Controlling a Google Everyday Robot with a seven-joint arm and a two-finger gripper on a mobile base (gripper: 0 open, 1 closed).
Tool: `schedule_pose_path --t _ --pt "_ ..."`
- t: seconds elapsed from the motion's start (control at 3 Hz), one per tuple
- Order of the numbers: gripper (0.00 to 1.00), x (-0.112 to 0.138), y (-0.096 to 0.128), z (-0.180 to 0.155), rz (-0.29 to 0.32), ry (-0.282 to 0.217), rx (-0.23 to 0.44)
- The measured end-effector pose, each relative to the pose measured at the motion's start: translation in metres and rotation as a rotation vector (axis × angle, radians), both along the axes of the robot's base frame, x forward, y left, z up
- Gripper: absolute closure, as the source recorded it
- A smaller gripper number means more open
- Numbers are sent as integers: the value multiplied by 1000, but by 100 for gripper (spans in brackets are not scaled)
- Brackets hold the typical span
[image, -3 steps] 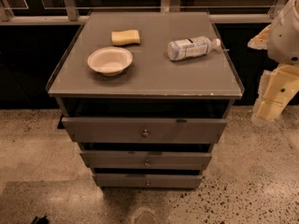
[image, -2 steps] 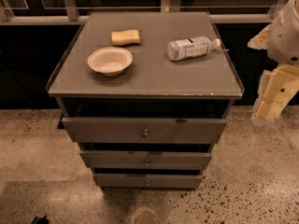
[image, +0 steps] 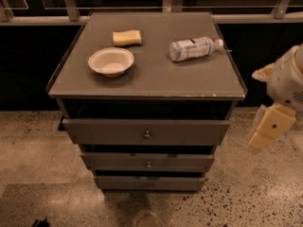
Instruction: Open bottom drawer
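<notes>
The grey cabinet [image: 147, 82] stands in the middle of the camera view with three drawers. The bottom drawer [image: 118, 183] is the lowest and narrowest grey front, with a tiny round knob [image: 149, 185] at its centre; it looks pushed in. Above it are the mid-sized drawer [image: 118, 161] and the top drawer [image: 104, 131], which stands slightly forward. My gripper [image: 268, 126] hangs on the cream-coloured arm at the right edge, to the right of the cabinet at the height of the top drawer, apart from all the drawers.
On the cabinet top lie a white bowl [image: 111, 61], a yellow sponge [image: 127, 37] and a plastic bottle [image: 193, 48] on its side. A railing [image: 71, 8] and dark panels run behind. Speckled floor [image: 42, 174] surrounds the cabinet.
The arm with my gripper has moved down and slightly left beside the cabinet. The drawers and the things on top have not moved.
</notes>
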State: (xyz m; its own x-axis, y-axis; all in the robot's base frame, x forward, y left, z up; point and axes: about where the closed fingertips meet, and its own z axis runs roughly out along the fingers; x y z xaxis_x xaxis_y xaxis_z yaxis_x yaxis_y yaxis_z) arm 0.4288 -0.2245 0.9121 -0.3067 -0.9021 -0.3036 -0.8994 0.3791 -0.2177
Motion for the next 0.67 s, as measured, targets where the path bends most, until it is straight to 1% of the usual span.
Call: schedule_pose_path --t 0.33,0.67 --pt "0 -10 -2 -69 -33 90 69" --pt "0 -12 -2 -77 -34 102 70"
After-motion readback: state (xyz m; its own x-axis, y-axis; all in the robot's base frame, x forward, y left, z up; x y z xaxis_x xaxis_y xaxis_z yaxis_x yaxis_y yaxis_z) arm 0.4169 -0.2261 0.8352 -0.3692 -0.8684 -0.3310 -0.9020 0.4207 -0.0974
